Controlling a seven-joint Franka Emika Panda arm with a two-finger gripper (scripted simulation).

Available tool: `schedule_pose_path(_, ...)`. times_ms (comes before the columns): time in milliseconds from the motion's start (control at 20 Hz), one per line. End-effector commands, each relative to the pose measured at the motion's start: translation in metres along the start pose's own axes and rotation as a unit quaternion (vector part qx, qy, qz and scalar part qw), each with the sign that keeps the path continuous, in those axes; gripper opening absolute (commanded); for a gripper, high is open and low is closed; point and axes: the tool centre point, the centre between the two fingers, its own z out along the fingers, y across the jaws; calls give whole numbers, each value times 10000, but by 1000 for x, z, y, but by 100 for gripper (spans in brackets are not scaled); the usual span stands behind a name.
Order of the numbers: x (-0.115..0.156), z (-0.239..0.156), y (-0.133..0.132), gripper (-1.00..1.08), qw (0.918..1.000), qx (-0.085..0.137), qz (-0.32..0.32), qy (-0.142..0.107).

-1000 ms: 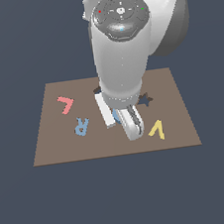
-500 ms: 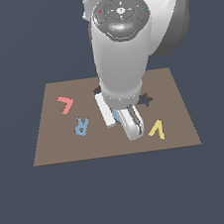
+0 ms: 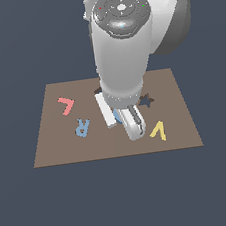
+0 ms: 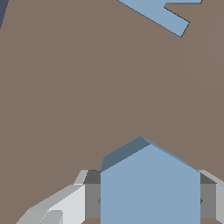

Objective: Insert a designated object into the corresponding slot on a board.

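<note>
The light-blue hexagon block (image 4: 150,186) sits between my gripper's (image 4: 150,202) two fingers (image 4: 92,199), whose pads press against its opposite flat sides. In the exterior view only a blue sliver of the block (image 3: 117,117) shows under the arm, low over the brown board (image 3: 54,145); I cannot tell whether it rests on the board or hangs just above it. The gripper (image 3: 121,120) is shut on it, near the board's middle. The dark hexagon slot (image 3: 98,91) is mostly hidden behind the arm, a short way beyond the gripper.
A dark star-shaped hole (image 3: 145,100) lies just to the exterior view's right of the gripper. A yellow V (image 3: 158,130), a blue R (image 3: 81,126) and a red L (image 3: 66,105) lie on the board. Part of the blue R (image 4: 157,12) shows in the wrist view.
</note>
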Motion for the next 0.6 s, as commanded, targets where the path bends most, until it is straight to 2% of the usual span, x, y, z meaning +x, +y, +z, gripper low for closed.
schedule_pose_path(0,0,0,3,-100,10000,2,-56,1)
schedule_pose_path(550,2,-3,44,-100,9969,2,-783,1)
